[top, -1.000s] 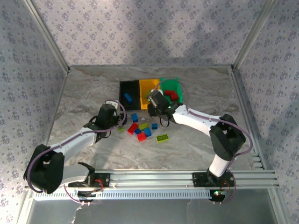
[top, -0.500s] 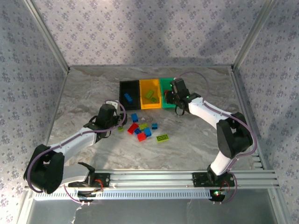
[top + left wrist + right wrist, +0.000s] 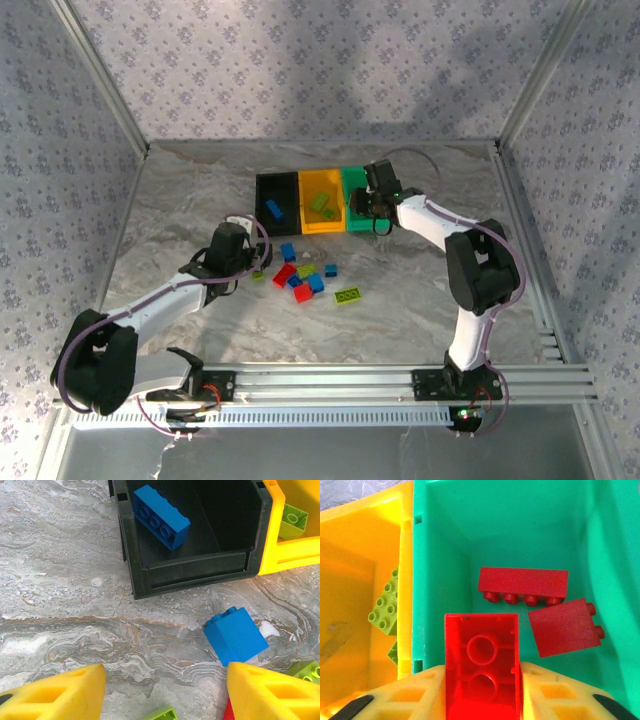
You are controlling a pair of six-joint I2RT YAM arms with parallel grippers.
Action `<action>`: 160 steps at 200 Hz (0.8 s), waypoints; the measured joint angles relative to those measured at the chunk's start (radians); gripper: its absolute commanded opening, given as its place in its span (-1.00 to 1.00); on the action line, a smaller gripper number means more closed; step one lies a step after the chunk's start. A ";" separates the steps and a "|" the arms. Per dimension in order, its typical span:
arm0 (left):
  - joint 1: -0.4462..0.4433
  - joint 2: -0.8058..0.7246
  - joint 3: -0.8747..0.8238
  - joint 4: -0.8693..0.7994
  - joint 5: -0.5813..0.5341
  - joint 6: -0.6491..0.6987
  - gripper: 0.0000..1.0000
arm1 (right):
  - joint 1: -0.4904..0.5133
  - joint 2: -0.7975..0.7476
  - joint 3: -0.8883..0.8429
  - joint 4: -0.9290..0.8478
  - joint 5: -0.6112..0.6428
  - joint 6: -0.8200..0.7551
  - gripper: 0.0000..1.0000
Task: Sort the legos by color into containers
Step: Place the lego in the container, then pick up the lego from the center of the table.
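Observation:
My right gripper (image 3: 481, 692) hangs over the green container (image 3: 445, 555), shut on a red lego (image 3: 481, 655) whose hollow underside faces the camera. Two red legos (image 3: 522, 582) (image 3: 565, 627) lie on that bin's floor. From above, the right gripper (image 3: 368, 205) sits at the green bin (image 3: 353, 180). My left gripper (image 3: 166, 690) is open, low over the table, with nothing between its fingers. A blue lego (image 3: 235, 636) lies just ahead of its right finger. The black bin (image 3: 200, 567) holds a blue lego (image 3: 161, 516).
The orange-yellow bin (image 3: 320, 198) between the black (image 3: 276, 200) and green ones holds yellow-green legos (image 3: 385, 607). A loose pile of red, blue and yellow-green legos (image 3: 305, 280) lies in front of the bins, one yellow-green plate (image 3: 348, 295) apart to the right.
My right arm has swung from the pile back to the green bin, carrying the red lego. The left arm has stayed where it was.

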 measured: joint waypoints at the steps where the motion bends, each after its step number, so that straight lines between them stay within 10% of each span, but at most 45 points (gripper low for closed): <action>1: 0.000 0.000 0.000 0.000 0.000 0.000 0.30 | 0.000 0.000 0.001 0.000 0.000 0.000 -0.16; 160: 0.000 0.007 0.000 0.000 0.004 0.000 0.30 | 0.046 -0.206 -0.229 -0.013 0.015 -0.038 -0.01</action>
